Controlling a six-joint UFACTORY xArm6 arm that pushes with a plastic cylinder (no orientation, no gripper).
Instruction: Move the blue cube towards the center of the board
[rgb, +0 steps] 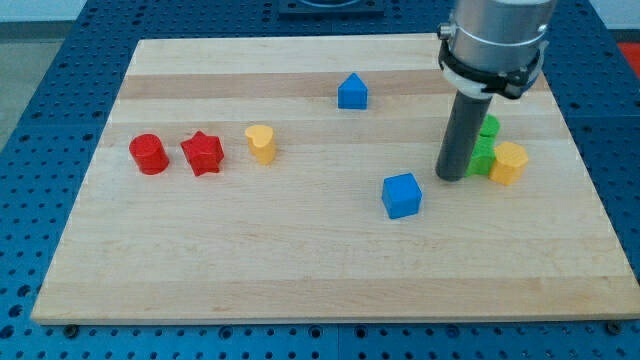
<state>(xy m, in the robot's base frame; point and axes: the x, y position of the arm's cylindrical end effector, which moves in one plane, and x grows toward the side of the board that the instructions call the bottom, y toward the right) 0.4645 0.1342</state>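
The blue cube (402, 195) lies on the wooden board (300, 270), a little right of the board's middle. My tip (452, 177) rests on the board just to the right of the cube and slightly above it in the view, a short gap away. The dark rod rises from it to the grey arm housing at the view's top right.
A blue house-shaped block (352, 92) lies near the top middle. A red cylinder (149, 154), a red star (202, 153) and a yellow heart-like block (261, 143) stand in a row at the left. Green blocks (484, 152) and a yellow hexagon block (508, 163) sit right behind the rod.
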